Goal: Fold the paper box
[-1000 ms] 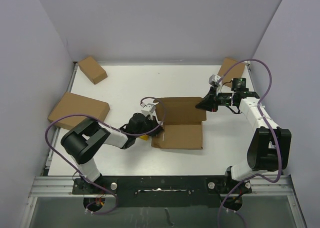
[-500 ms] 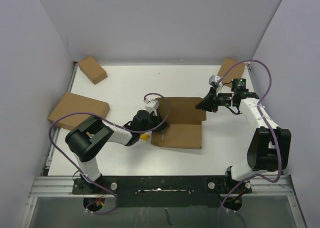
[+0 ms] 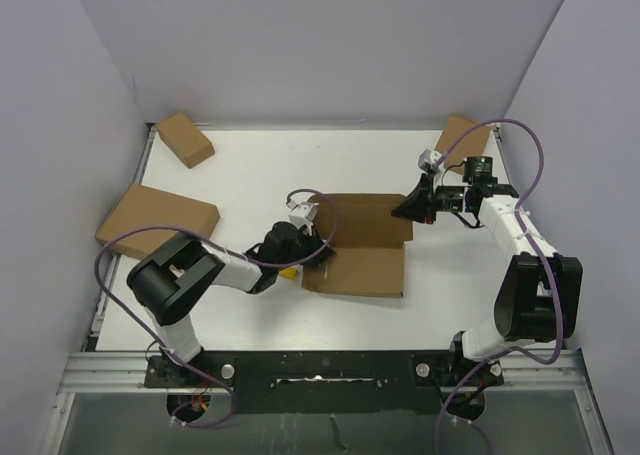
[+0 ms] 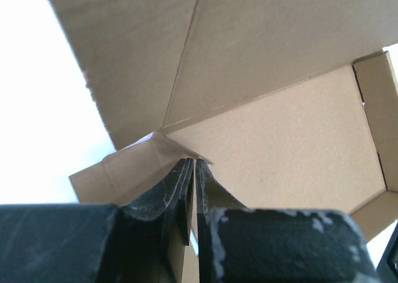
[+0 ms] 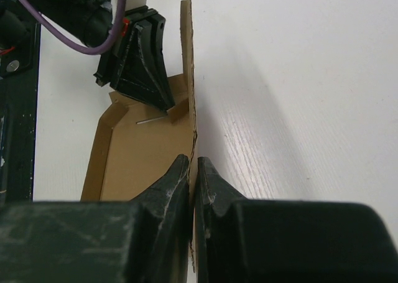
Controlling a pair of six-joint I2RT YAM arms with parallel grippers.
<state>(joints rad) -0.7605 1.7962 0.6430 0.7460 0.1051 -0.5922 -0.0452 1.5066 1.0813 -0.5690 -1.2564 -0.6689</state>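
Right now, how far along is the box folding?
Early on. Done: the brown corrugated cardboard mailer box lies open, with edge flaps and the lid lifted. In hand: the left claw is shut on its left corner flap, the right claw on its far-right edge. Left: raising the walls, tucking tabs, closing the lid.

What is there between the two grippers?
The paper box fills that stretch, as the top view shows: the left gripper pinches its left flap, the right gripper its right edge.
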